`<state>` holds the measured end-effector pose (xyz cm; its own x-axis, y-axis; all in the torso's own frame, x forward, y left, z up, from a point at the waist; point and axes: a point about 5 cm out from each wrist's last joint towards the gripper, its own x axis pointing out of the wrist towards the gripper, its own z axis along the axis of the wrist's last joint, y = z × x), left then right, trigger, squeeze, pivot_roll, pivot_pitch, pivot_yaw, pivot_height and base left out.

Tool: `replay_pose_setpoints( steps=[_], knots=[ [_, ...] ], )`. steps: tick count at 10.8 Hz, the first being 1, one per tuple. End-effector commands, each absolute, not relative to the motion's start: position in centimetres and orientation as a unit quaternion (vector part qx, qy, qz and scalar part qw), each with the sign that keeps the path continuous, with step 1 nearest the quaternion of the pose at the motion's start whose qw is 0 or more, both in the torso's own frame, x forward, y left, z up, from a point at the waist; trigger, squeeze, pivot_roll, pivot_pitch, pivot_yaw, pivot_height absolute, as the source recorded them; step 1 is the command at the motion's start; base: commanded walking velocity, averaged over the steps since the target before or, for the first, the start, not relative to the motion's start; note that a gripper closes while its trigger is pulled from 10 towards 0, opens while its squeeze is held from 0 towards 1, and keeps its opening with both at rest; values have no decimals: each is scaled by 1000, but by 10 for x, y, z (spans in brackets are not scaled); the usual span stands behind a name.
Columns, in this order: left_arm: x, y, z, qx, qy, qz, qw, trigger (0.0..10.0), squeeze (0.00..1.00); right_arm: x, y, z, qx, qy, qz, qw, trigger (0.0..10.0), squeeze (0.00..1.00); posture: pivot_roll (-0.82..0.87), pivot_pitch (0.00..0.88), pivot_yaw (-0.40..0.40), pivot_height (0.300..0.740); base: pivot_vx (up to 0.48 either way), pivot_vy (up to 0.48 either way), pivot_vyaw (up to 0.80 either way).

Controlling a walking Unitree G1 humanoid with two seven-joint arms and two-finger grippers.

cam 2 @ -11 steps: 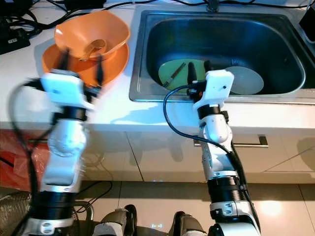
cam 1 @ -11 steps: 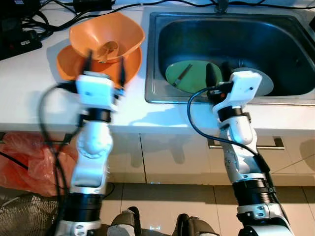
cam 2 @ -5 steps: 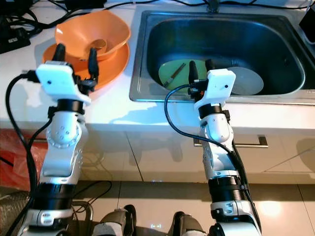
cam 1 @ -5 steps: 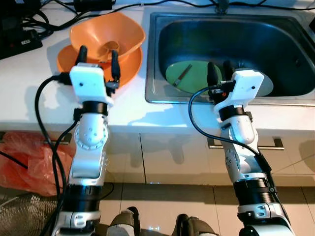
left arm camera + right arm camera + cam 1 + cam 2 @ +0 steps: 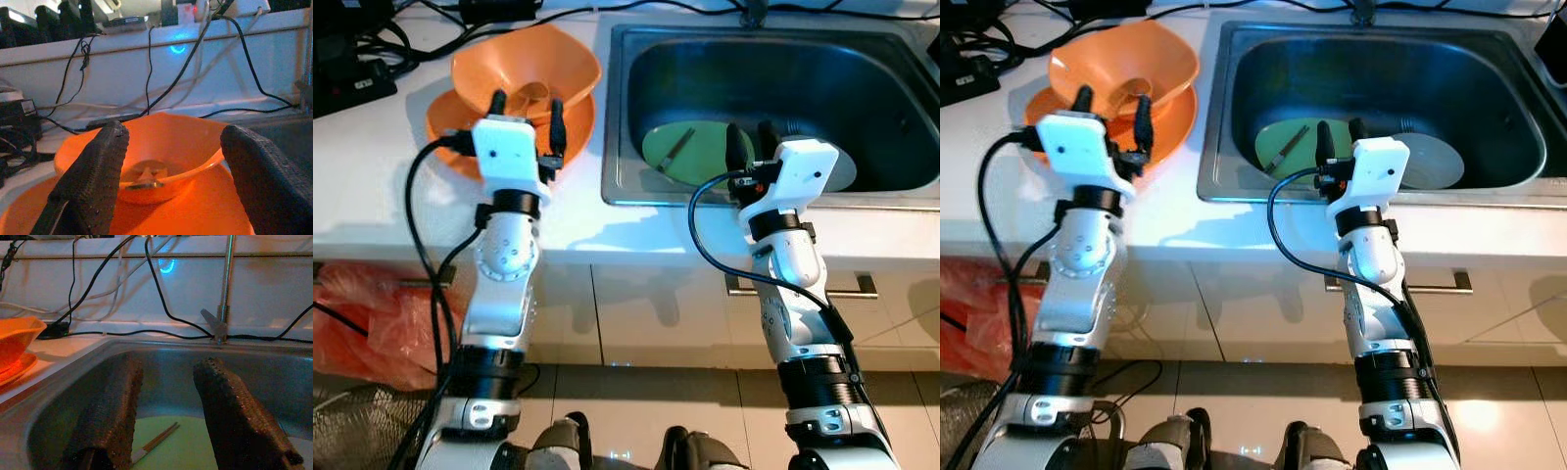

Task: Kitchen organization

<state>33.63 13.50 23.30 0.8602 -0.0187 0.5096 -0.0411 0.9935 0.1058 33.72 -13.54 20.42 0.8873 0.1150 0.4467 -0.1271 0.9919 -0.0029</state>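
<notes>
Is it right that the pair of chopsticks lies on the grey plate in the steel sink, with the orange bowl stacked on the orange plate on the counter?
Not quite. The pair of chopsticks lies on the round green plate, not the round grey plate beside it in the steel sink; the right eye view shows this. The orange bowl does sit on the orange plate on the counter.

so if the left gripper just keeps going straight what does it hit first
Most likely the orange bowl stacked on the orange plate: the left gripper is open and points right at it, though its exact height over the plate's rim is unclear.
</notes>
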Motion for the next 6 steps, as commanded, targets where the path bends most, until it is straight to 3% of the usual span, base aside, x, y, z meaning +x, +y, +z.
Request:
replay_pose_setpoints(
  steps=[1, 6],
  knots=[
    [339, 132, 233, 54, -257, 5, 965, 10000, 0, 335, -136, 208, 19, -237, 60, 969, 10000, 0, 93, 189, -3, 740, 0, 0, 0],
    [345, 136, 225, 41, -229, 29, 972, 10000, 0, 334, -136, 207, 18, -235, 61, 970, 10000, 0, 89, 200, -5, 740, 0, 0, 0]
  ],
)
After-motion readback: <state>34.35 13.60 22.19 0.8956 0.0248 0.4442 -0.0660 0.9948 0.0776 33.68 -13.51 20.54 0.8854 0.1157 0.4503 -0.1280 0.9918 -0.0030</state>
